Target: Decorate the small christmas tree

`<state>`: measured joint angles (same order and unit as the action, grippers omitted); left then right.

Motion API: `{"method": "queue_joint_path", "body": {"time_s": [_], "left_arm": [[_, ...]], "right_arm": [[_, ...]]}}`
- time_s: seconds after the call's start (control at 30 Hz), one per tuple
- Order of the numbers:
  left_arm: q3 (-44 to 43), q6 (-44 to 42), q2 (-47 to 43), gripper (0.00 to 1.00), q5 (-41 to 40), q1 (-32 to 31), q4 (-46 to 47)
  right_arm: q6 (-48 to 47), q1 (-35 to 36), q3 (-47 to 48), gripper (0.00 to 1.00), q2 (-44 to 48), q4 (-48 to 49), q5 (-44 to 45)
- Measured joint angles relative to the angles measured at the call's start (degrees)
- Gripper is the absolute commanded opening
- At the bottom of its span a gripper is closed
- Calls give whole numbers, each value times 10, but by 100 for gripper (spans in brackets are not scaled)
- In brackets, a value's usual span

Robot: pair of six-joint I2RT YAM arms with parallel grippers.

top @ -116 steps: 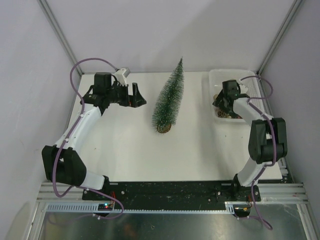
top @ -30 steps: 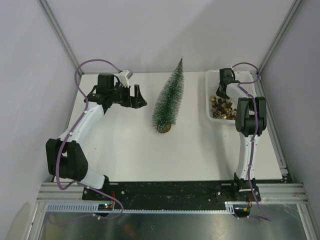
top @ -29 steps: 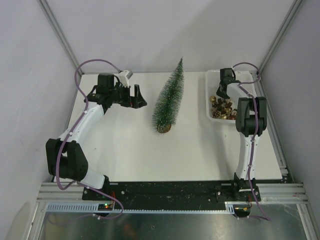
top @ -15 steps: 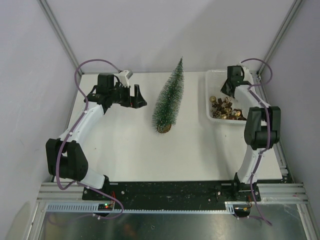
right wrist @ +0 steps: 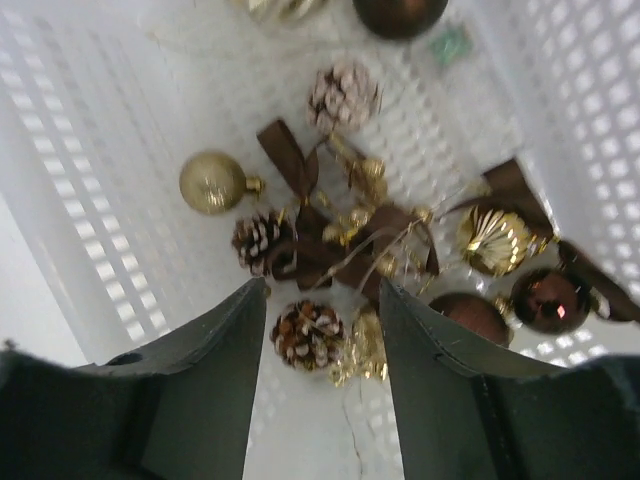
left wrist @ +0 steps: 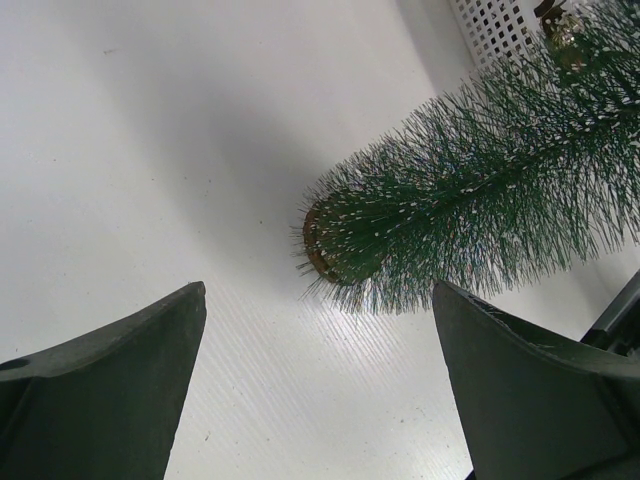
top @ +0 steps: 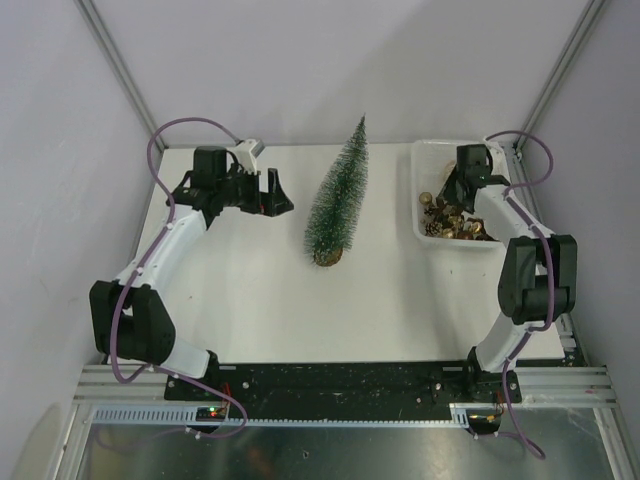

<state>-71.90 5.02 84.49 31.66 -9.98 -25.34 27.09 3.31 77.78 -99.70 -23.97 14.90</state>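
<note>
Small christmas tree [top: 338,200] stands apart; right tool [right wrist: 322,292] angles down into basket [right wrist: 60,180].

small christmas tree [top: 338,200] central, open table [top: 260,290] either side, ornaments [top: 452,220] crowding basket [top: 420,195]

I work on a white table [top: 260,300] boxed in by plain pale lilac walls [top: 300,60]. Grey metal posts [top: 113,60] climb the back corners, and a slotted metal rail [top: 585,385] edges my near side.
</note>
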Motion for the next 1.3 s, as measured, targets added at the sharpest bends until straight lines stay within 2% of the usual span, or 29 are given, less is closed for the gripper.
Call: {"method": "queue_joint_path", "body": {"time_s": [0.37, 0.63, 0.8, 0.9, 1.03, 1.17, 1.3], "left_arm": [[17, -1, -12, 100, -1, 0, 5], [19, -5, -12, 100, -3, 0, 4], [19, -5, -12, 100, -3, 0, 4], [19, -5, -12, 100, -3, 0, 4], [18, -5, -12, 100, -3, 0, 4], [19, -5, -12, 100, -5, 0, 4], [18, -5, -12, 100, -5, 0, 4]], "right_arm": [[52, 28, -16, 51, -2, -19, -16], [60, 26, -16, 48, -23, -19, 18], [60, 21, -16, 43, -30, -13, 40], [60, 16, -16, 38, -34, -3, 48], [60, 9, -16, 24, -49, 12, 55], [60, 7, -16, 4, -61, 21, 57], [61, 5, -16, 0, -61, 30, 57]]}}
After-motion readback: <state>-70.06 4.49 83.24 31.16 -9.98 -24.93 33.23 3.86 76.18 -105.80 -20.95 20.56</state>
